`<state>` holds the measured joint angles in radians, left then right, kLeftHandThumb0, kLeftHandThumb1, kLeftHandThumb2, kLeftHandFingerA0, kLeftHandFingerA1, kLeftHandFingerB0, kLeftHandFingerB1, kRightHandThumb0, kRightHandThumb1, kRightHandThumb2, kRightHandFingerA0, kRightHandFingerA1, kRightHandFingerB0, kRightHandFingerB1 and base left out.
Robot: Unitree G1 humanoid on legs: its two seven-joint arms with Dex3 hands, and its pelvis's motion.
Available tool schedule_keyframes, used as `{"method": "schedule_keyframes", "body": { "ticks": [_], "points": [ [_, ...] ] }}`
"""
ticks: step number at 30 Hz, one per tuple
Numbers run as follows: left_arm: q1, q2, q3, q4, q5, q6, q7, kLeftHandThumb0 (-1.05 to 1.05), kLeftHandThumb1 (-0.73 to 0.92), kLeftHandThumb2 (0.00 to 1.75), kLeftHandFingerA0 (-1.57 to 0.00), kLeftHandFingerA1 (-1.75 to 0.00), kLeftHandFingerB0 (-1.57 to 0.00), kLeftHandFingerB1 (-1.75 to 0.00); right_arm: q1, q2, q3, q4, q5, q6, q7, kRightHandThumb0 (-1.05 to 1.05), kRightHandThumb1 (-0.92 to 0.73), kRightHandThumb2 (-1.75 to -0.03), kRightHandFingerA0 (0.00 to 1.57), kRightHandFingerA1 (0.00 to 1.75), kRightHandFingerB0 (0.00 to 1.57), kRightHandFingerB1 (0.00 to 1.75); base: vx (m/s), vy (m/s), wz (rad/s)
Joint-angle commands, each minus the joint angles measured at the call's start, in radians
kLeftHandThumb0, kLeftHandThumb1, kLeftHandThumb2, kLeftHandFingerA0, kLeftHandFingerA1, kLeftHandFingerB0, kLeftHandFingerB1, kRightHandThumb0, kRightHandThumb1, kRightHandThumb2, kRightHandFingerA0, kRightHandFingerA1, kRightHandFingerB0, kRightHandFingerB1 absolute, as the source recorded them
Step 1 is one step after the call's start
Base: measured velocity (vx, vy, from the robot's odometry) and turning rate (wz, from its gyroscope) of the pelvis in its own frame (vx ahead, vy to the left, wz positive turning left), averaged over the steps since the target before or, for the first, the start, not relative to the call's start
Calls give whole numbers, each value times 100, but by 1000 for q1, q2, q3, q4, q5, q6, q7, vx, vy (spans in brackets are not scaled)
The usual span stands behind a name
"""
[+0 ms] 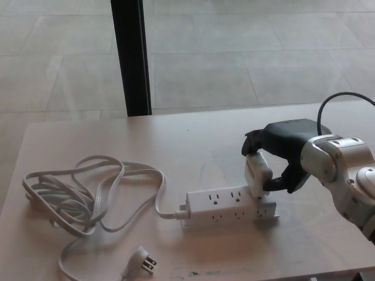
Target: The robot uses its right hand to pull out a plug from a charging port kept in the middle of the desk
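where white power strip lies mid-surface, boxy white plug stands on its right end, tilted slightly. right hand, matte black, thick fingers curled around plug, thumb underneath. glossy silver forearm behind it. strip's white cord loops in loose coils to left of strip, pronged end below-left. surface pale, smooth, faintly scuffed.

No readable text, label, brand, number or sign anywhere. Plain white faces on the power strip and the plug at centre right; bare surface on the bench; nothing legible on the silver forearm at right.
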<state>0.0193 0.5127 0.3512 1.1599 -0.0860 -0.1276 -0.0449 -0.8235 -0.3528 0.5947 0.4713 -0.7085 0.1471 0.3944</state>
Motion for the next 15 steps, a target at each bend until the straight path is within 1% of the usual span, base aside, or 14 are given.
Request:
{"method": "schedule_keyframes", "body": {
  "ticks": [1, 2, 3, 6, 7, 8, 10, 11, 12, 13, 14, 15],
  "points": [
    [6, 17, -1, 1, -3, -9, 1, -71, 92, 69, -72, -55, -53, -43, 91, 10, 5, 11, -22, 32, -24, -29, -59, -94, 80, 162, 78, 85, 0, 0, 0],
    [3, 14, 3, 4, -6, -10, 8, -71, 92, 68, -73, -55, -55, -47, 96, 5, 4, 10, -25, 20, -36, -33, -59, -95, 78, 162, 74, 101, 0, 0, 0],
    [1, 13, 5, 9, -8, -11, 10, -71, 92, 67, -73, -56, -56, -48, 99, 4, 2, 12, -26, 12, -48, -34, -58, -94, 79, 165, 75, 109, 0, 0, 0],
    [7, 13, 2, -2, -3, -13, 11, -72, 92, 68, -72, -55, -55, -47, 105, 2, 0, 8, -30, 4, -66, -34, -58, -93, 78, 161, 73, 108, 0, 0, 0],
    [6, 14, 1, 2, -2, -14, 12, -73, 92, 68, -72, -54, -55, -46, 107, 2, -2, 7, -29, 0, -69, -34, -56, -95, 78, 160, 73, 105, 0, 0, 0],
    [2, 15, -1, 11, 0, -17, 10, -72, 92, 69, -72, -53, -54, -45, 111, 0, -7, 6, -22, -12, -79, -33, -55, -96, 79, 166, 73, 107, 0, 0, 0],
    [-1, 18, -2, 20, 1, -22, 4, -72, 92, 69, -72, -53, -54, -45, 117, -1, -15, 4, -16, -26, -90, -33, -55, -96, 79, 166, 73, 107, 0, 0, 0],
    [4, 18, -5, 14, 4, -27, 5, -72, 92, 69, -73, -55, -53, -45, 123, -6, -19, 0, -16, -51, -111, -33, -49, -105, 81, 174, 75, 110, 0, 0, 0],
    [-1, 19, -4, 25, 1, -27, 1, -71, 92, 69, -73, -56, -53, -46, 124, -10, -18, -1, -18, -64, -115, -31, -51, -104, 82, 175, 74, 115, 0, 0, 0],
    [-3, 19, -3, 26, 0, -26, 4, -72, 92, 69, -75, -58, -54, -47, 123, -13, -14, -3, -28, -70, -125, -33, -51, -101, 84, 175, 75, 111, 0, 0, 0],
    [0, 19, -3, 20, 0, -25, 4, -73, 92, 69, -74, -59, -56, -52, 117, -18, -8, 0, -37, -88, -135, -35, -46, -107, 88, 175, 76, 125, 0, 0, 0],
    [5, 17, -4, 11, 0, -28, 6, -73, 92, 69, -73, -59, -56, -52, 111, -25, -3, 6, -44, -122, -164, -34, -46, -105, 89, 175, 74, 142, 0, 0, 0]
  ]
}}
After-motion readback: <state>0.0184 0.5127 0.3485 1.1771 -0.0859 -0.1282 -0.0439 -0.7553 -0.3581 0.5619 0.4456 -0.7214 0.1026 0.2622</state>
